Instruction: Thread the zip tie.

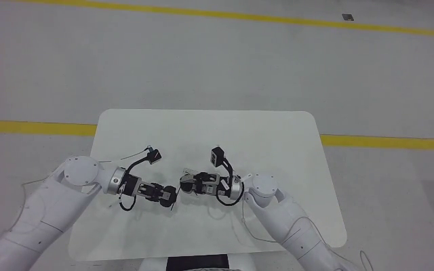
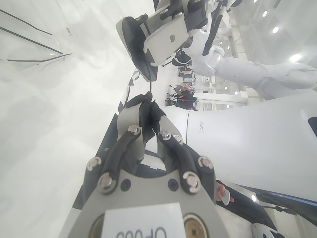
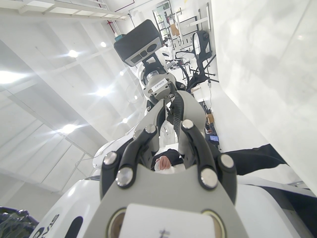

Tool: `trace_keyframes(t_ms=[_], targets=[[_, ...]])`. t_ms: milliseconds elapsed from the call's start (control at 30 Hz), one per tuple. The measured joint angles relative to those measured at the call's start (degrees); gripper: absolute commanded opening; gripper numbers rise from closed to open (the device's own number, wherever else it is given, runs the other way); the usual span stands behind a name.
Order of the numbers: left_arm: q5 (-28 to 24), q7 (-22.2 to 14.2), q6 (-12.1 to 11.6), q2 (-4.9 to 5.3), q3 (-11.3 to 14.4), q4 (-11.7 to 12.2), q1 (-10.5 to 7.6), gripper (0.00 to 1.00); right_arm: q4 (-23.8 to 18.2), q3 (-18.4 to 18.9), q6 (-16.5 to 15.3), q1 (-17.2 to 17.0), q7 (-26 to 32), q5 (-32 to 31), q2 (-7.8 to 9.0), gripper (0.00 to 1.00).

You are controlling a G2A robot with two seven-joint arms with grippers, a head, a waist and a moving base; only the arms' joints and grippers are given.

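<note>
The zip tie [image 2: 149,83] is a thin black strap stretched between the two grippers, which face each other tip to tip. In the left wrist view my left gripper [image 2: 148,100] is shut on the strap's lower end, bunched black at its fingertips. Just beyond it, my right gripper [image 2: 148,72] is shut on the strap's other end between its black pads. From above, the left gripper [image 1: 168,195] and right gripper [image 1: 186,184] meet a little over the front middle of the white table [image 1: 271,135]. In the right wrist view my right gripper [image 3: 171,108] points at the left arm's wrist [image 3: 158,87].
The white table's bare top stretches to the back and to both sides of the grippers. Grey floor with yellow lines [image 1: 203,13] surrounds it. Each arm carries a small black camera box [image 1: 218,156] above its wrist.
</note>
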Motion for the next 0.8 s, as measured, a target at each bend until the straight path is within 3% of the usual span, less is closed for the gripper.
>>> trace_keyframes(t_ms=[167,467,500,533,800], targets=[[0.0,0.0,0.0,0.0,0.0,0.0,0.0,0.0,0.1,0.0,0.0,0.0,-0.1,0.0,0.03,0.0],[0.0,0.0,0.0,0.0,0.0,0.0,0.0,0.0,0.2,-0.1,0.1,0.1,-0.4,-0.4,0.02,0.0],[0.0,0.0,0.0,0.0,0.0,0.0,0.0,0.41,0.2,-0.1,0.1,0.1,-0.4,-0.4,0.02,0.0],[0.0,0.0,0.0,0.0,0.0,0.0,0.0,1.0,0.2,-0.1,0.1,0.1,-0.4,-0.4,0.02,0.0],[0.0,0.0,0.0,0.0,0.0,0.0,0.0,1.0,-0.9,1.4,0.1,-0.2,-0.9,-1.0,0.45,0.0]])
